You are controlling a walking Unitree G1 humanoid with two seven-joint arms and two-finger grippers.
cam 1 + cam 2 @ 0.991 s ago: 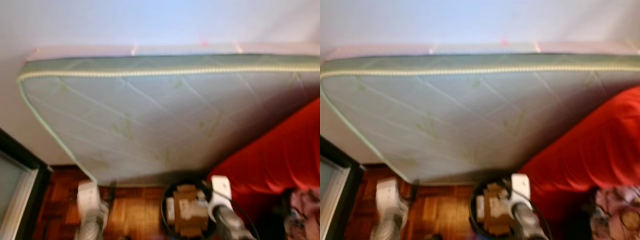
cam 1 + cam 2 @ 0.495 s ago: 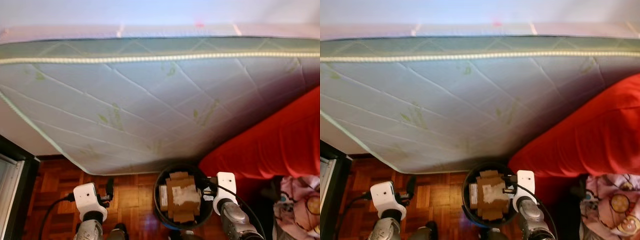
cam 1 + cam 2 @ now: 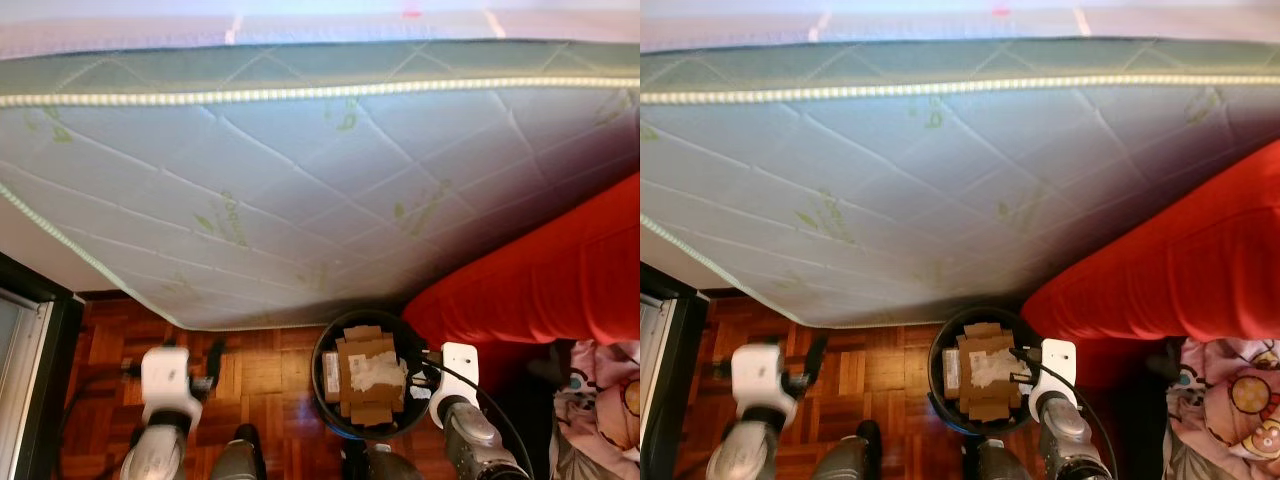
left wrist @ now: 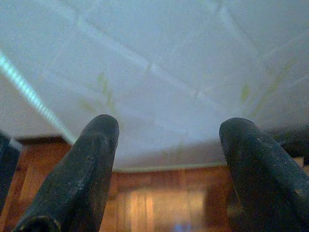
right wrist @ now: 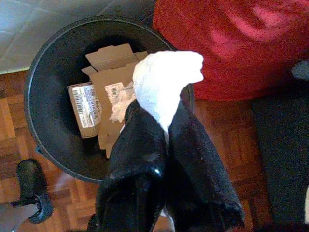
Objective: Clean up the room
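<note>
Right under the right claw sits the round black plastic bin, already holding flattened brown cardboard pieces with shipping labels. That claw is pinched shut on a crumpled white wad of tissue or paper, which sticks out past the fingertips and hangs over the bin's near rim, more or less above the opening. Looks to me like that's the whole point of the pose: carry the scrap over the bin so letting go drops it straight in. It sits close to the rim on the side toward the red fabric-covered sofa or cushion, so a bit more reach inward would be safer, otherwise the wad could land on the wooden parquet floor.

Over on the other side, the left claw has its fingers spread wide with nothing between them, pointing at the pale quilted mattress with green leaf print that leans against the wall just ahead of it. My guess is it's simply parked out of the way while the right arm does the job.

In front of the sofa, a pink patterned cloth still lies there, so tidying isn't finished.
</note>
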